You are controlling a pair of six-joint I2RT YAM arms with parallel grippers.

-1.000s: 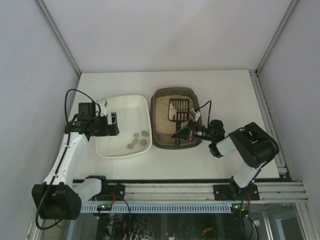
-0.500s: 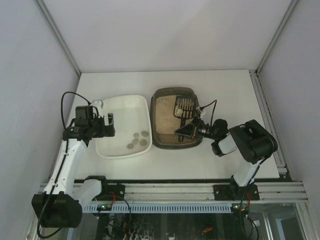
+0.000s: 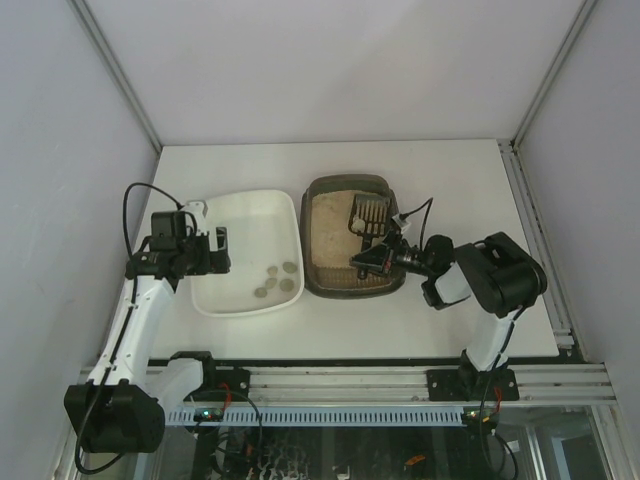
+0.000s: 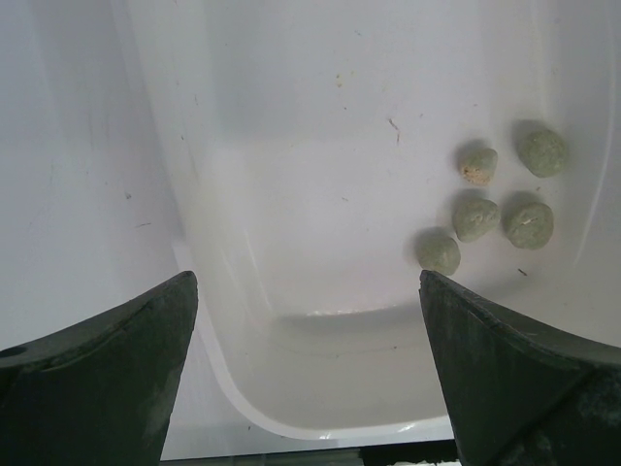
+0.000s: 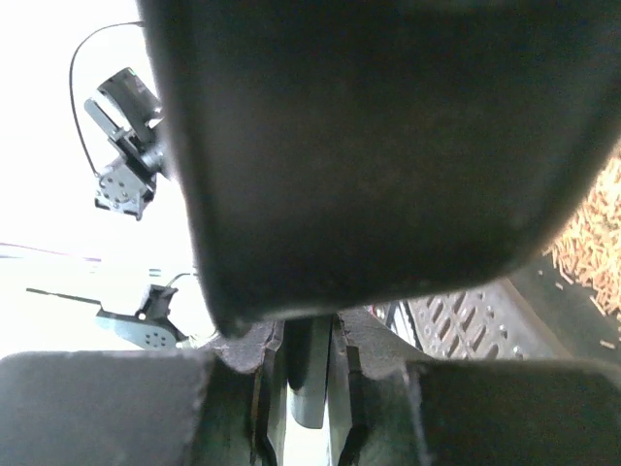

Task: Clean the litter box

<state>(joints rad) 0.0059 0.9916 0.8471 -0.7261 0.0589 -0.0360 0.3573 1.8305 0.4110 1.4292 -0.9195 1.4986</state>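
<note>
The litter box (image 3: 345, 182), a dark tray with beige litter (image 3: 328, 225), sits right of centre. A black slotted scoop (image 3: 367, 213) is held up over its far right part, its blade above the litter. My right gripper (image 3: 370, 262) is shut on the scoop's handle at the box's near right rim. In the right wrist view the handle (image 5: 309, 383) sits between the shut jaws, with the slotted blade (image 5: 466, 316) and litter (image 5: 594, 238) beyond. My left gripper (image 3: 214, 250) is open and empty over the left rim of the white tray (image 3: 250, 225).
The white tray (image 4: 320, 175) holds several grey-green clumps (image 4: 490, 199) near its front right corner, also seen from above (image 3: 277, 278). White walls close in the table on three sides. The rail with the arm bases (image 3: 330, 385) runs along the near edge.
My right gripper has moved the scoop a little to the right over the litter box. My left arm has drawn a little to the left, then stayed still.
</note>
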